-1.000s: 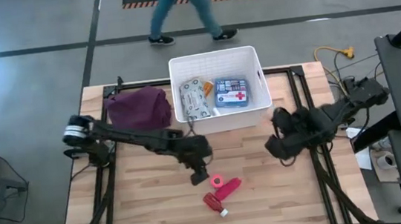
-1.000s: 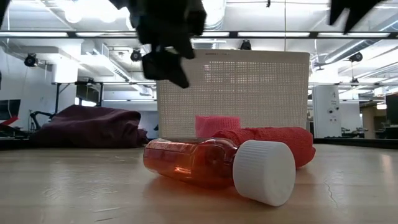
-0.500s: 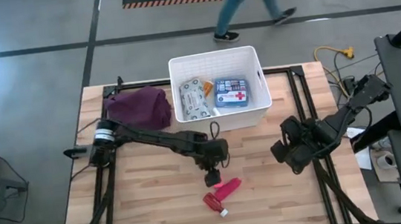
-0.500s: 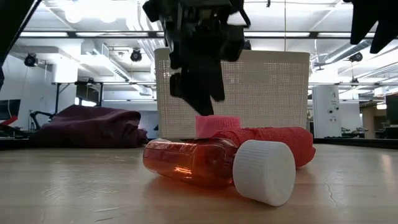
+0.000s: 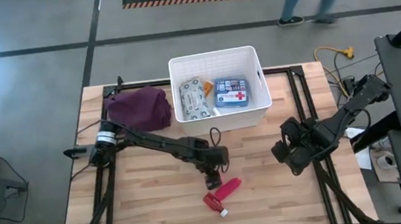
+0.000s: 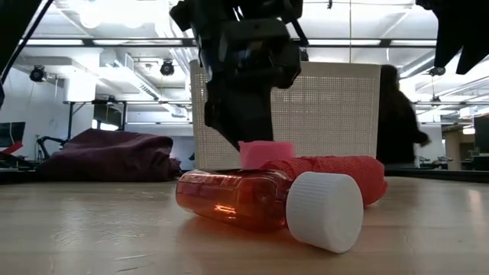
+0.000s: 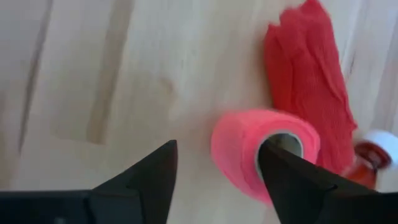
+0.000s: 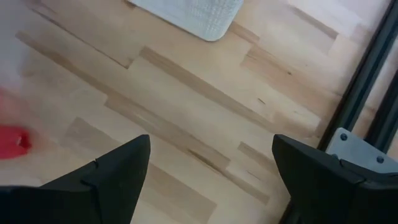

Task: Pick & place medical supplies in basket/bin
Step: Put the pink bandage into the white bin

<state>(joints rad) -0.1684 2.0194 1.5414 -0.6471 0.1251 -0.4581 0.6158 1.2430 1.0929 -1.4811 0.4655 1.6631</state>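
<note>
The left gripper [image 7: 214, 171] hung wide open just over the pink tape roll [image 7: 264, 152], which stood on its flat end in front of the white tub [image 5: 223, 117]; to grip well, one finger should enter its hole (core pointing up from the tabletop), the other outside

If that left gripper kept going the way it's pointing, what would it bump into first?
Most likely the pink tape roll: the left gripper is open just short of it, one finger already beside it, though the exact gap is hard to judge.
</note>
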